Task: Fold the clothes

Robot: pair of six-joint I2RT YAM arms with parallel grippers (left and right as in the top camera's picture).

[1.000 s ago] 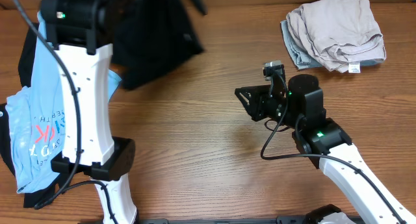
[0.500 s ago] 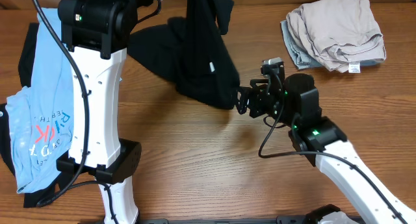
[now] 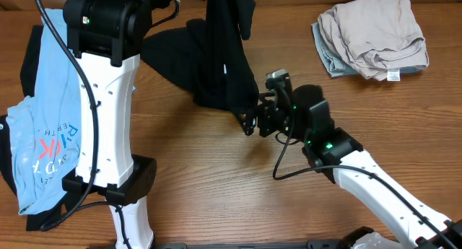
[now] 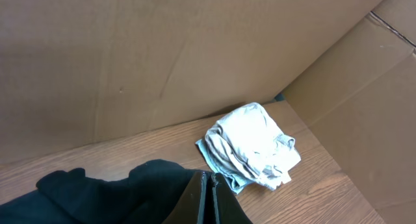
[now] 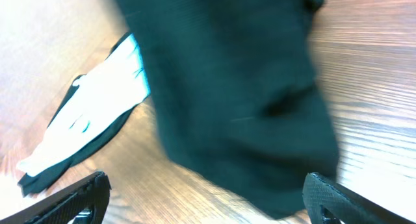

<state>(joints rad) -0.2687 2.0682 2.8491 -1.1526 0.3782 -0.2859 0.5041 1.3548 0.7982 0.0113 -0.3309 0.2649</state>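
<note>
Black garment (image 3: 216,76) | left gripper (image 4: 204,180) raised, pinching it | right gripper (image 3: 250,122) spread at its lower edge

The worktop (image 3: 216,206) carries five pieces of clothing. There is one black garment (image 3: 220,68) near the far edge. One light-blue printed tee (image 3: 43,133) is at the left edge, with one more black piece (image 3: 37,220) under it. The pile at the far right corner has two pieces: one beige piece (image 3: 372,32) and one grey-blue piece (image 3: 326,58). There are two arms, the left arm (image 3: 101,112) and the right arm (image 3: 382,191), and two grippers, the left gripper (image 4: 205,178) and the right gripper (image 3: 250,121).
</note>
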